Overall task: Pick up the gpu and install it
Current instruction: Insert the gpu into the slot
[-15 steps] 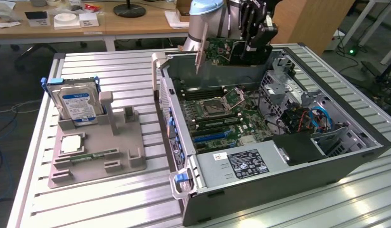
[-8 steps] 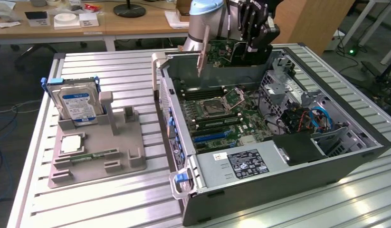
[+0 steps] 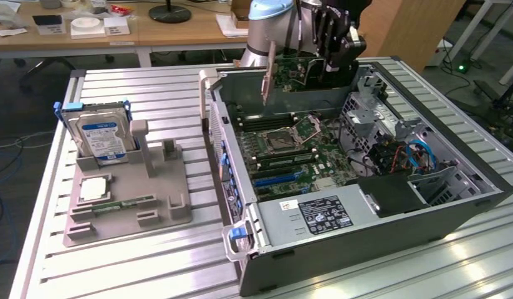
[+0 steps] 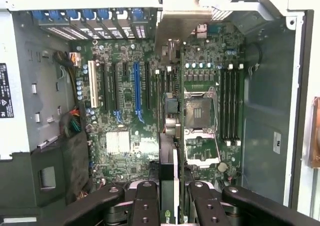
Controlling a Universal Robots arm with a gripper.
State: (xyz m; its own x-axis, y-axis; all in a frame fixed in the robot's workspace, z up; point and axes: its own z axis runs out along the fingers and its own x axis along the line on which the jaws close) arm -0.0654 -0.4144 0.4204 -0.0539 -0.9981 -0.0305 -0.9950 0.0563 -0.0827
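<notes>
Green circuit board with a black cooler on one face: the gpu (image 3: 300, 73) hangs in the air over the far end of the open computer case (image 3: 364, 249), clamped in the gripper (image 3: 338, 62), whose black fingers are closed on the card's upper edge. In the wrist view the gpu (image 4: 169, 161) runs edge-on between the two fingers (image 4: 145, 203), so the grip looks firm and centred, and its metal bracket (image 4: 175, 33) points toward the case's rear wall of slot covers.

So the pick-up half of the job is done. The card is clear of the grey parts fixture (image 3: 156, 215) at the exterior view's left, where the hard drive (image 3: 102, 134) stands upright and the RAM strip (image 3: 123, 204) lies flat.

The install half is not yet done. The card is well above the motherboard (image 3: 298, 159) and touches nothing on it. From the wrist camera it lies parallel to the expansion slots, yet it appears between the blue PCIe slot (image 4: 136, 91) and the CPU socket (image 4: 200, 111) rather than directly over the blue slot; how much of that offset comes from the viewing angle I cannot tell. Lining up, lowering and seating the connector, with the bracket meeting the rear opening, all seem left to do
</notes>
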